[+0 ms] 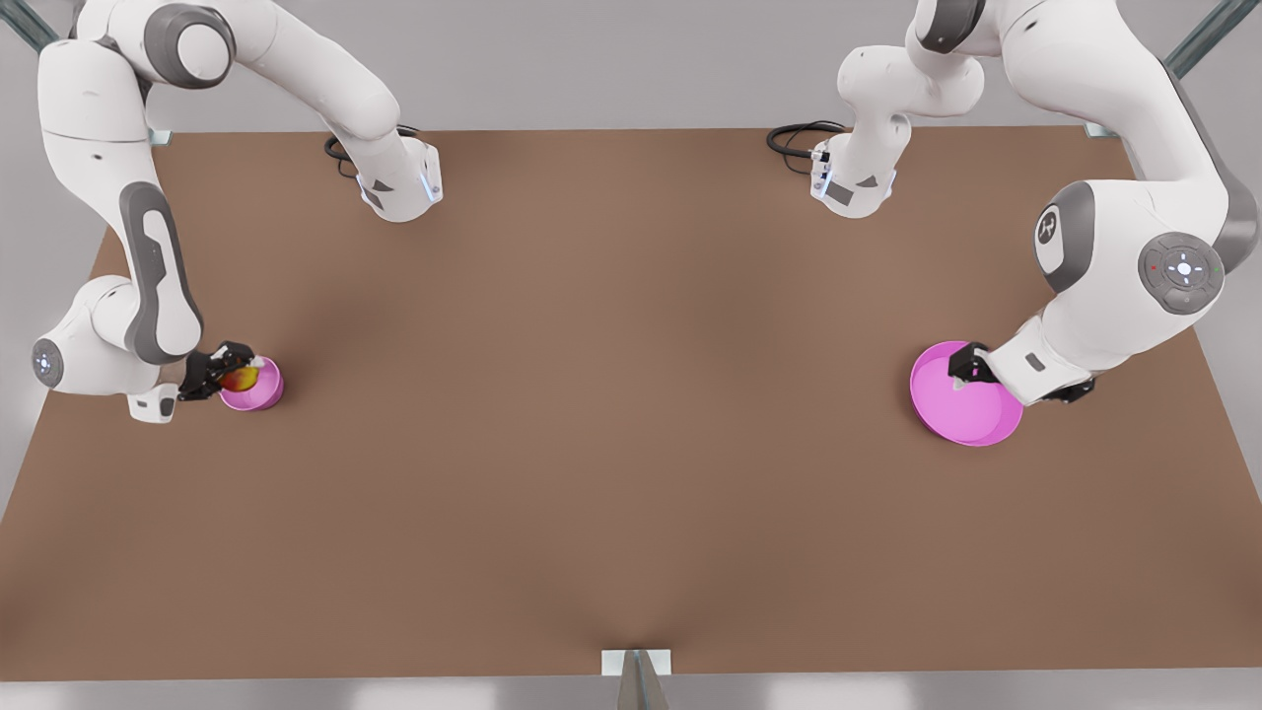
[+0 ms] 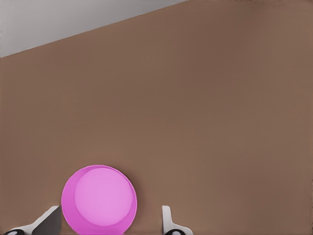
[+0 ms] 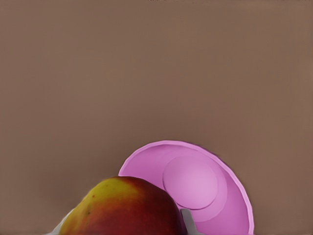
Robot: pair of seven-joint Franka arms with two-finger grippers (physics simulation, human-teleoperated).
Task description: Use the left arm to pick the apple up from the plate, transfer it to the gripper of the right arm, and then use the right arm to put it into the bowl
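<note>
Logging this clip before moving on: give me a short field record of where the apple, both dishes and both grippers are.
apple: held in the right gripper, above the bowl, at the front view's left
bowl: on the table, nothing inside in the right wrist view
plate: at the front view's right, bare
left gripper: open, holding nothing, over the plate's rim
stage: handover done, apple not released

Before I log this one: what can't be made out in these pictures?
1. Front view: whether the apple in the right claw touches the bowl; too small.
2. Right wrist view: the apple's underside, cut off by the picture edge.
3. Front view: whether the left claw touches the plate; its wrist covers it.
</note>
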